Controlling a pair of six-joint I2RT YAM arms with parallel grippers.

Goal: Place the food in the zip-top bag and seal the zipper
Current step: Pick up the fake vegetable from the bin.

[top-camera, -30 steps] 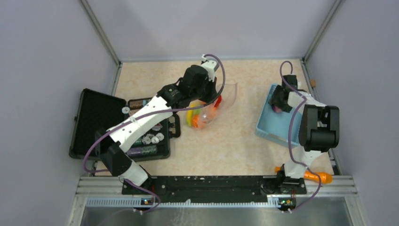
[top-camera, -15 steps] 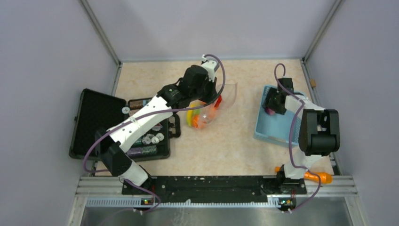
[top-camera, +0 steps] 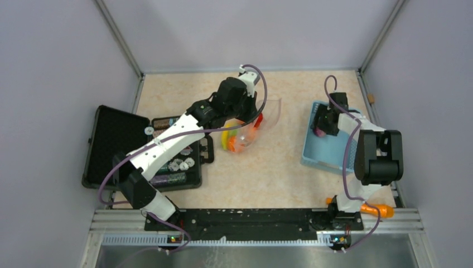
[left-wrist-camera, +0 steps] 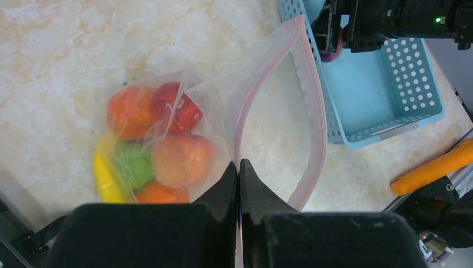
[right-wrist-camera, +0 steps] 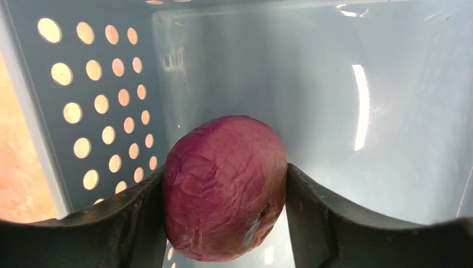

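Left gripper (left-wrist-camera: 240,167) pinches zip-top bag (left-wrist-camera: 223,100) rim to hold its mouth open; right gripper (right-wrist-camera: 223,212) clamps purple food piece (right-wrist-camera: 223,167) in basket (right-wrist-camera: 100,111).

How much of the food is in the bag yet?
Done: several fruits sit inside the bag. In hand: the left end effector pinches the bag's rim, holding it open, while the right end effector grips a purple piece inside the basket. Left: drop that piece in, maybe the carrot too, then close the zipper, which gapes open.
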